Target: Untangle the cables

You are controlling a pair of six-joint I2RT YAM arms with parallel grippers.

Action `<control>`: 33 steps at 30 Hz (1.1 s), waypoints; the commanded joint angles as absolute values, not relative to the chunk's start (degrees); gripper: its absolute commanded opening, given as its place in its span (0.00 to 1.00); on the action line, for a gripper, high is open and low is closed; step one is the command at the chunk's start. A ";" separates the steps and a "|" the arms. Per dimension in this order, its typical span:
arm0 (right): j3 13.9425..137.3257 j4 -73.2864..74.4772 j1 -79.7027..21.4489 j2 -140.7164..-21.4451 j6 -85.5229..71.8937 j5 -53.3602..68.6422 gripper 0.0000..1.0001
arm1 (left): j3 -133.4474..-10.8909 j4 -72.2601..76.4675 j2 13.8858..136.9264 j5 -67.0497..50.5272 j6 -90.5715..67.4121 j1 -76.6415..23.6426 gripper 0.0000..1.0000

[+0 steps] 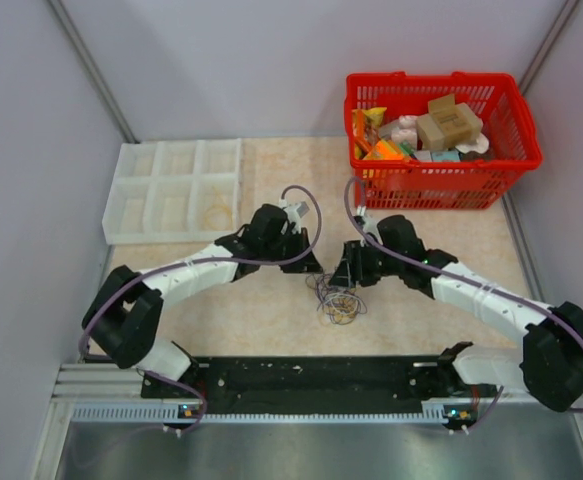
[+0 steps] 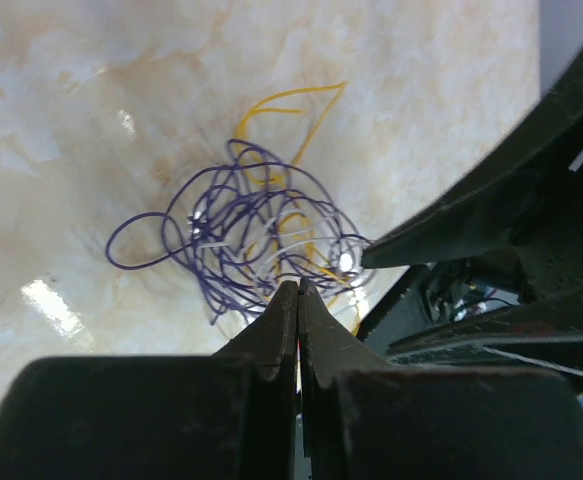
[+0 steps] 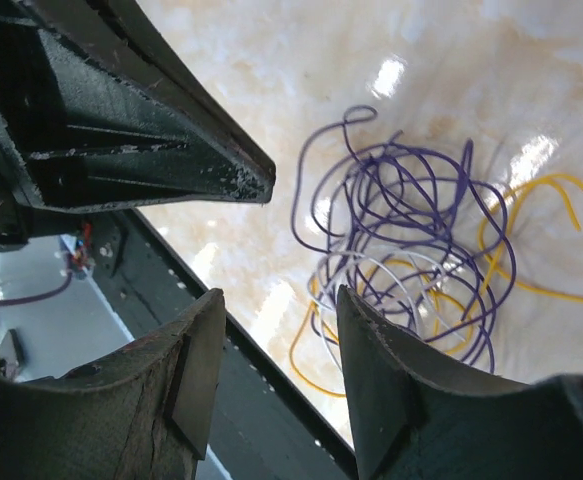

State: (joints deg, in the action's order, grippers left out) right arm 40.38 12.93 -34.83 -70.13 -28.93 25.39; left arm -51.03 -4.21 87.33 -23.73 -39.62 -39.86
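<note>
The cables lie as a small tangle of thin purple, yellow and whitish wires on the marbled tabletop between the two arms. My left gripper is shut, its tips meeting at the near edge of the tangle. I cannot tell whether a strand is pinched between them. My right gripper stands open with nothing between its fingers. The tangle lies just beyond its right finger. The right gripper's dark fingers show at the right of the left wrist view.
A red basket full of packets and boxes stands at the back right. A white compartment tray sits at the back left. The black base rail runs along the near edge, close in front of the tangle.
</note>
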 commanded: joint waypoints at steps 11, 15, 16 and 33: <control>39.55 8.43 -32.70 -61.79 -31.55 25.40 0.49 | -52.65 -11.09 80.68 -19.07 -42.00 -39.99 0.79; 39.90 9.66 -32.34 -59.51 -31.12 24.61 0.49 | -50.80 -6.25 84.98 -21.53 -45.17 -39.99 0.59; 39.90 10.10 -32.26 -59.07 -31.03 24.52 0.49 | -50.63 -5.37 86.12 -22.14 -45.70 -39.99 0.56; 37.79 9.14 -32.17 -60.82 -31.02 26.80 0.49 | -51.77 -0.53 92.63 -22.06 -46.05 -40.60 0.34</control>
State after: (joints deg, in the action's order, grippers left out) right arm 38.24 11.77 -32.71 -59.44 -31.14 25.28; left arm -50.96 -3.81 92.07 -21.15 -45.93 -39.99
